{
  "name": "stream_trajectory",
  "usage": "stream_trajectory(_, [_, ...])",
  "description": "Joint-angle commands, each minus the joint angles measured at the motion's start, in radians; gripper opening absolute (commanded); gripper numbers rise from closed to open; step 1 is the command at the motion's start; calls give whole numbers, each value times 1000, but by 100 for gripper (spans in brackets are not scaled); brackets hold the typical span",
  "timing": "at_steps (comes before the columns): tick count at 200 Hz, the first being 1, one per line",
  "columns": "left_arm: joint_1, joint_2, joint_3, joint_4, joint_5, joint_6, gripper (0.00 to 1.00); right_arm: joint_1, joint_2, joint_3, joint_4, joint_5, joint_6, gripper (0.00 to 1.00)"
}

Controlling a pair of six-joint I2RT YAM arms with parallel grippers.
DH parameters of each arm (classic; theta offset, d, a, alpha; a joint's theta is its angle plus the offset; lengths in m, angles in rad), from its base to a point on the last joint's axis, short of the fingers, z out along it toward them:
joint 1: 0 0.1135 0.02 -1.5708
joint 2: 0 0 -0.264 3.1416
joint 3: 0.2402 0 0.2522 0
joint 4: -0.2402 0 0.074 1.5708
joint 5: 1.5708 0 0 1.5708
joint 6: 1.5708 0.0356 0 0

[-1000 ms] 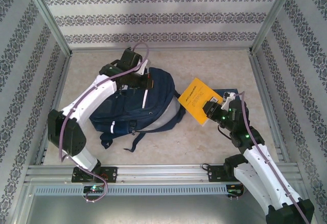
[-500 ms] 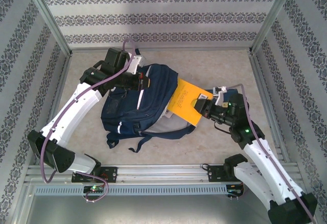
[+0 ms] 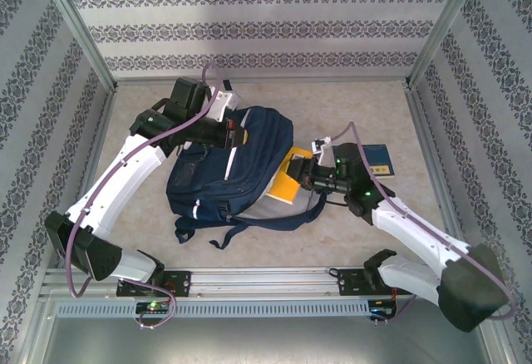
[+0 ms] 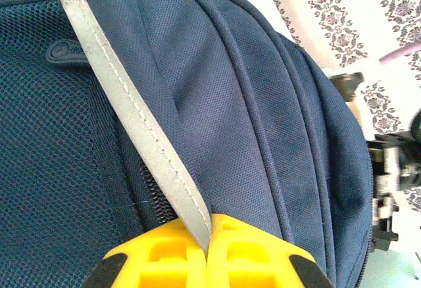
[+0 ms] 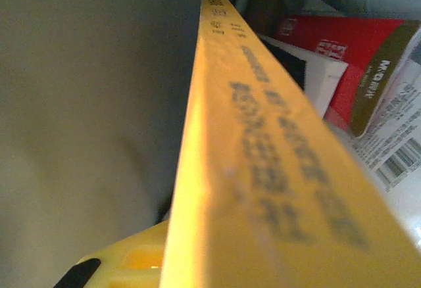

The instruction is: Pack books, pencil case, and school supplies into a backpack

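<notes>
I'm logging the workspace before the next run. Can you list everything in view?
backpack: one, dark navy with a grey-white stripe, middle of the table
orange-yellow book: one, orange-yellow, partly inside the backpack's opening
navy book: one, dark navy, flat on the table to the right of the backpack
red item: one, red with an olive band, inside the backpack beside the orange-yellow book
white printed item: one, white with a barcode, next to the red item
table: one, beige, under everything
left gripper: one, yellow fingers, shut on the backpack's stripe
right gripper: one, shut on the orange-yellow book at the backpack's opening
</notes>
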Motion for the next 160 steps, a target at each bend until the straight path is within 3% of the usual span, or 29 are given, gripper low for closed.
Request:
stream_trajectory(1, [8,-49,53,167,91,2,0,27,75,33,118,93,8,0])
stream_trajectory(54, [8,-56,22,212,112,-16,0,121,334,127,213,182,10,0])
stream_trajectory(76, [9,-52,6,238,124,-34,0,160,437,202,220,211,11,9])
stream_trajectory(122, [8,-40,-8,265,118,-50,0,191,639,371,243,163,23,55])
stream_trajectory(160, [43,-44,-27,273,92,-65,0,187,573,345,176,217,-57,82])
